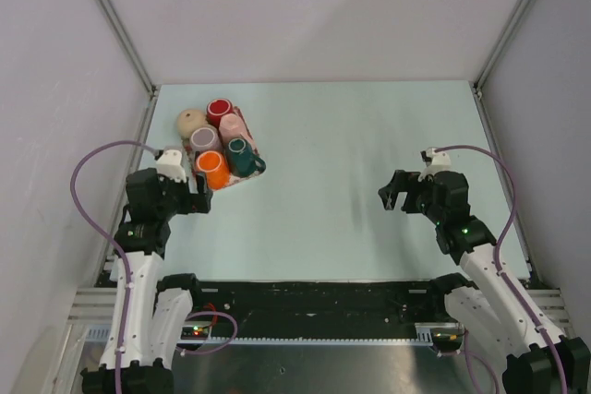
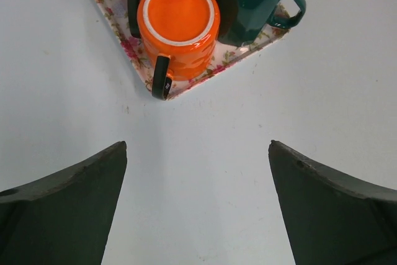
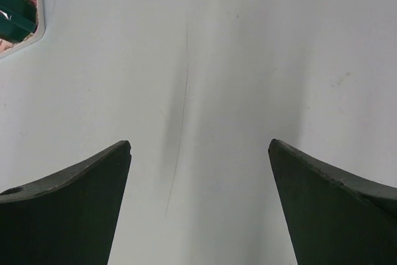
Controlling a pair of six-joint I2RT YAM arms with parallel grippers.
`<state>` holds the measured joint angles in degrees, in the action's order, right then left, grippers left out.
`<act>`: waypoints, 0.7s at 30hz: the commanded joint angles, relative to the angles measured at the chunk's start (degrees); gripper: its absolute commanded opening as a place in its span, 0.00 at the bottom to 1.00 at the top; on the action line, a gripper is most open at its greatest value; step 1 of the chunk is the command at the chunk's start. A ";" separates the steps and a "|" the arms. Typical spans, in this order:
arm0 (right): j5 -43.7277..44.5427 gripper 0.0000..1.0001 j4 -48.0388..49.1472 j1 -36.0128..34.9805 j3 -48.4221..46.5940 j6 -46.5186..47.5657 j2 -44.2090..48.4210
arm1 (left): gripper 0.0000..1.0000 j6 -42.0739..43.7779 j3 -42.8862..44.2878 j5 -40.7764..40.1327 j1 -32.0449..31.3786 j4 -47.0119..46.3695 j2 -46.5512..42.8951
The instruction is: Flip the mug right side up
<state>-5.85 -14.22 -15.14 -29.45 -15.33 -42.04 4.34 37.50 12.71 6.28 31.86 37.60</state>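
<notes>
An orange mug with a black handle stands upside down, base up, at the near corner of a floral tray; it also shows in the top view. A dark green mug stands beside it on the tray. My left gripper is open and empty just short of the tray's near corner, over bare table; in the top view it sits right next to the orange mug. My right gripper is open and empty over bare table at the right.
The tray also holds a mauve mug, a pink mug and a red mug. A beige mug lies on the tray at its far left. Walls close the table on the left, right and back.
</notes>
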 commanded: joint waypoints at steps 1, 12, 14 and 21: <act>-2.18 0.98 2.35 0.26 0.10 0.39 0.42 | 1.00 2.67 3.34 5.41 -0.27 -1.57 0.88; -9.30 0.98 3.29 0.65 -2.06 1.11 -1.18 | 0.95 44.75 28.98 1.00 -23.89 19.97 23.96; -9.67 0.98 3.44 0.73 -2.57 1.54 -2.27 | 0.93 52.76 30.87 -6.54 -30.64 20.76 28.30; -10.84 0.98 3.86 1.02 -3.73 1.47 -7.46 | 0.80 69.10 42.20 -10.31 -37.38 21.09 46.90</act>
<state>-15.00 -12.78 -14.46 -30.30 -14.66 -47.42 58.17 73.49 7.99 -30.09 50.98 77.71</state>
